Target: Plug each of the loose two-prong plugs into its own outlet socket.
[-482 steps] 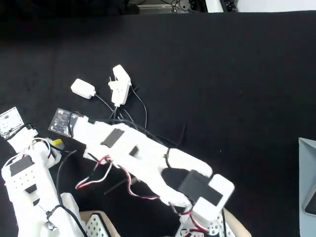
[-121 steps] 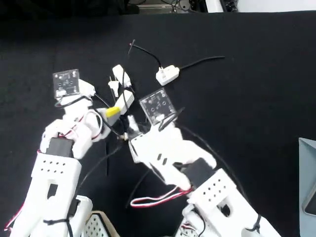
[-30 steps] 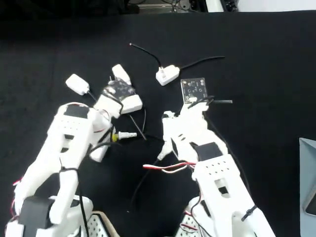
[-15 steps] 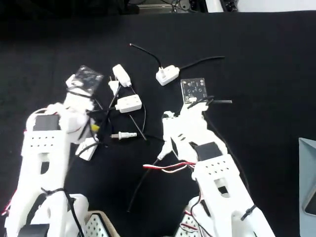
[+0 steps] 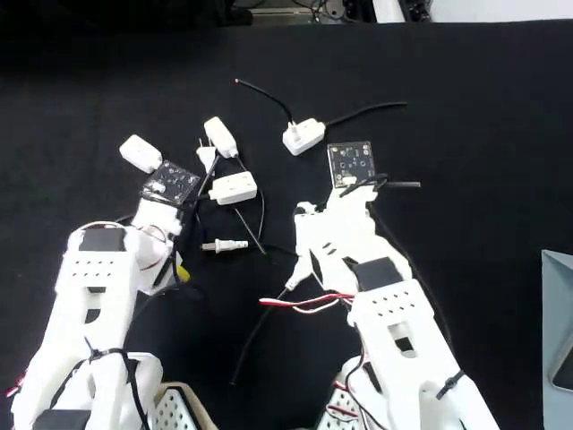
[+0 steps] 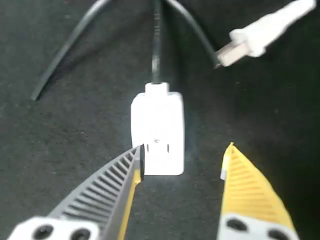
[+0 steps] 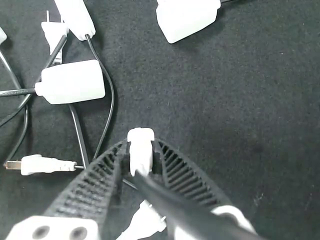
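Now — left gripper (image 6: 184,150) spread wide around the end of a white socket block (image 6: 157,125); right gripper (image 7: 140,147) pinches a white plug (image 7: 140,139).

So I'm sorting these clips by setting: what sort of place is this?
Probably a robotics lab bench: a black-covered table, two white arms side by side at it, and loose plugs and outlet sockets laid out as a test.

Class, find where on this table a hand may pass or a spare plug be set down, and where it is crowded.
Free: the wide cloth between the right arm and the grey box; also the far strip beyond the far socket. Crowded: the sockets and plugs around the open left pincer.
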`<state>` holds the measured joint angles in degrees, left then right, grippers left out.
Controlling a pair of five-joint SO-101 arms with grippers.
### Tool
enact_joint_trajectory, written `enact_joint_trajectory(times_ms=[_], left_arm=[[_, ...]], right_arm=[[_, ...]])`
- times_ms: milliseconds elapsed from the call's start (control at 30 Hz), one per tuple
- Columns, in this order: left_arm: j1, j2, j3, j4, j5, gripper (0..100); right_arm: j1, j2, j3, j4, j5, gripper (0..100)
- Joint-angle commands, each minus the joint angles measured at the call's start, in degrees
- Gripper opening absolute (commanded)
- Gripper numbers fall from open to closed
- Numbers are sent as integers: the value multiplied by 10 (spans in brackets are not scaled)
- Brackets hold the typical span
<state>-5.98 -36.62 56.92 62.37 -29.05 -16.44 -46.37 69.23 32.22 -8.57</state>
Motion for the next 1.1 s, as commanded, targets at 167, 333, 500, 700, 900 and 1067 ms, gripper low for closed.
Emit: enact_joint_trajectory(times_ms=[167,333,500,700,900,1067], left_arm=[[15,-5,95,-109,25,256],[-27,-5,93,-118,25,256],[-101,-5,58,-117,8,256],[-162,-5,52,-118,-20,256],[-189,-5,26,-118,-20,256],[-196,-5,5,-118,-16,256]], right_arm=[[8,1,-34,-12,-5,14],[8,1,-34,-12,-5,14],[8,1,-34,-11,-5,14],[8,1,-34,-10,-5,14],[8,1,-33,-10,-5,14],[8,1,-26,-13,-5,14]])
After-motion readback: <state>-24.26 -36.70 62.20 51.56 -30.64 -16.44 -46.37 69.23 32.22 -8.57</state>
